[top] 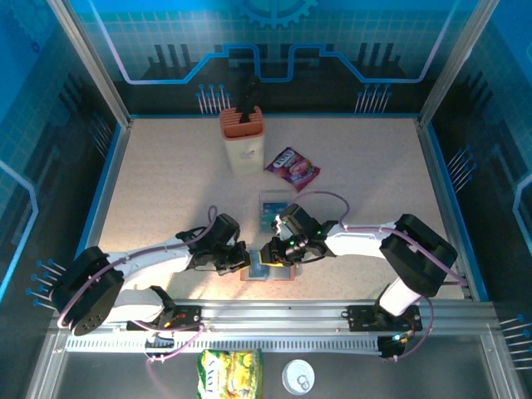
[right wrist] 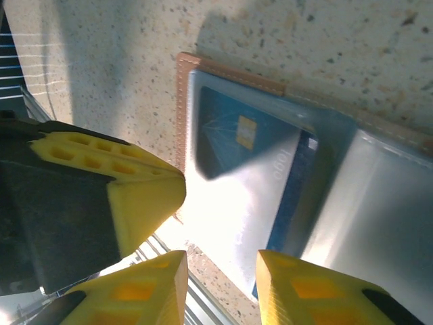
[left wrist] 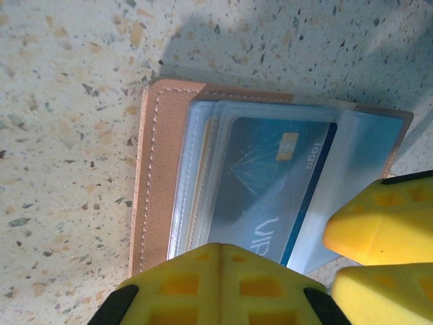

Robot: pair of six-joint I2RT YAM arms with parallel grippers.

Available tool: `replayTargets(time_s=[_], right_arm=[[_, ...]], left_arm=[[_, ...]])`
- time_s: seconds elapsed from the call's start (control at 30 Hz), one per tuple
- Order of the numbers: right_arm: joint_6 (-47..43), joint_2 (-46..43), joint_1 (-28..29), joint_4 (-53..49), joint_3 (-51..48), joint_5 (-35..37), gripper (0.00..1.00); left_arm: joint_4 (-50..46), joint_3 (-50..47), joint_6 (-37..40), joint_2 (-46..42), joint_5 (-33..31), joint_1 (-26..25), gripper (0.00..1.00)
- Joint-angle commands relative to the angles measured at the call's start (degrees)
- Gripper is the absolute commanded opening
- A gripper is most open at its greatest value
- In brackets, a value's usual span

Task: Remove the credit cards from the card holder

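Salmon-brown leather with pale stitching makes up the card holder [left wrist: 157, 169], which lies open and flat on the desk [top: 166, 191] at its near edge, between the two grippers. Its clear sleeves [left wrist: 203, 156] are fanned out. The top sleeve holds a blue credit card [left wrist: 270, 183] with a gold chip and pale lettering, and this card sits fully inside the pocket. I cannot tell whether other cards sit in the lower sleeves.

Farther back on the desk stands a cream container [top: 243, 150] with an orange top and a black object sticking up out of it. A purple snack packet [top: 292, 167] lies just to its right. A small clear box [top: 273, 206] sits between that packet and the grippers, and its bluish contents are too small to make out.

The desk is pale speckled stone, framed by aluminium posts and blue panels printed with a circuit pattern. In front of the mounting rail lie a yellow-green packet [top: 229, 370] and a white round lid [top: 298, 376].

Both arms reach low and inward, so their wrists nearly meet over the card holder. The left gripper [left wrist: 220, 257] has its yellow fingers pressed together at the holder's near edge, but I cannot tell whether a sleeve is pinched between them. The right gripper [right wrist: 220, 264] has its jaws parted, and nothing lies in the gap.
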Motion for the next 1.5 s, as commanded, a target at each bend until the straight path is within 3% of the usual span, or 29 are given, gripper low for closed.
replayTargets(time_s=[0.0,0.6,1.47], right_arm=[[0.73,1.0,0.9,2.24,-0.9,-0.97,0.33],[1.16,3.56,0.9,4.17,-0.41,-1.93,0.29],[-3.17,-0.98,0.86,-5.94,0.94,2.42,0.29]], left_arm=[[0.46,0.26,0.55,0.75,1.15,0.34,0.02],[-3.74,1.91,2.19,2.65,0.14,0.39,0.0],[-6.41,3.75,2.54,0.72,-0.12,0.36,0.01]])
